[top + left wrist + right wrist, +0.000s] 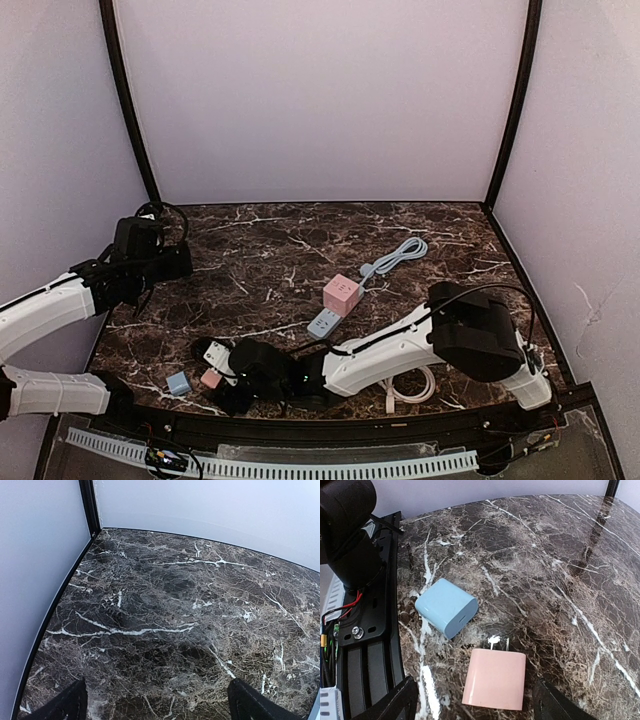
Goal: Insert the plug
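A pink plug (pixel 495 678) lies flat on the marble, its two prongs pointing away, between the open fingers of my right gripper (pixel 475 700). A blue plug (pixel 446 606) lies just beyond it to the left. In the top view the pink plug (pixel 210 378) and blue plug (pixel 179 382) sit at the near left edge, with my right gripper (pixel 228 380) reaching over them. A pink cube socket (pixel 341 294) with a blue power strip (pixel 324 322) stands mid-table. My left gripper (pixel 157 702) is open and empty over bare marble at the left wall.
A grey-blue cable (pixel 395 257) runs back from the cube socket. A white cable loop (pixel 412 388) lies under the right arm. The left arm's base and black rail (pixel 365 630) border the plugs on the left. White walls enclose the table.
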### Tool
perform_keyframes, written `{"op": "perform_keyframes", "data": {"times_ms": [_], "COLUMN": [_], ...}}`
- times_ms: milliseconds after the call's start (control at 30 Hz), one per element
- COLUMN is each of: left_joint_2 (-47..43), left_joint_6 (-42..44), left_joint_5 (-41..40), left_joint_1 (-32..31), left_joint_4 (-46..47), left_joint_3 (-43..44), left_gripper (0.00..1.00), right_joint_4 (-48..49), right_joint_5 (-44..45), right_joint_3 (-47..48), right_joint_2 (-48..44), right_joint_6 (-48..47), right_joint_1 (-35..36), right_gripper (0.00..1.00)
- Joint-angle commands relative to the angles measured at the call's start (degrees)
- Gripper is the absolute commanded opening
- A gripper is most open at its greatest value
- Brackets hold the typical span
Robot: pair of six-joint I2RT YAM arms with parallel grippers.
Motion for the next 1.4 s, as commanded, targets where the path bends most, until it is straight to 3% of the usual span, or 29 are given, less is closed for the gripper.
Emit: {"op": "perform_keyframes", "data": {"times_ms": [0,300,667,867,967,1067,1367], "left_joint_2": [-0.3,-1.2,-1.3,-1.2,-1.1,-1.2,-1.8], "left_joint_6": [-0.1,0.1,0.2,0.3,0.4,0.6,3.1], "left_joint_5": [0.4,0.8,1.3,1.6,1.7,2.2,8.6], "left_joint_1": [0.5,0.6,0.6,0.6,0.6,0.6,0.6], "left_joint_4": [0.9,1.1,1.3,1.7,1.8,2.1,5.5], "left_joint_3": [-1.1,-1.6,-1.8,-2.0,-2.1,-2.2,-2.7], "left_gripper": [0.98,0.97,0.97,0.96,0.96,0.96,0.93], "right_joint_4": [0.7,0.4,-1.4,-1.6,-1.6,-1.6,-4.1], "right_joint_5": [3.6,8.4,9.4,9.2,9.3,10.0,8.4], "right_joint_3": [4.0,5.4,5.9,6.4,6.3,5.3,-0.4], "right_joint_2": [3.6,6.2,8.0,8.8,8.7,6.8,-7.0], "right_joint_6": [0.9,1.2,1.4,1.3,1.2,0.8,-3.9], "right_joint_1": [1.4,1.6,2.0,2.0,2.0,2.0,0.7], "right_gripper": [0.77,0.72,0.58,0.47,0.36,0.25,0.15]}}
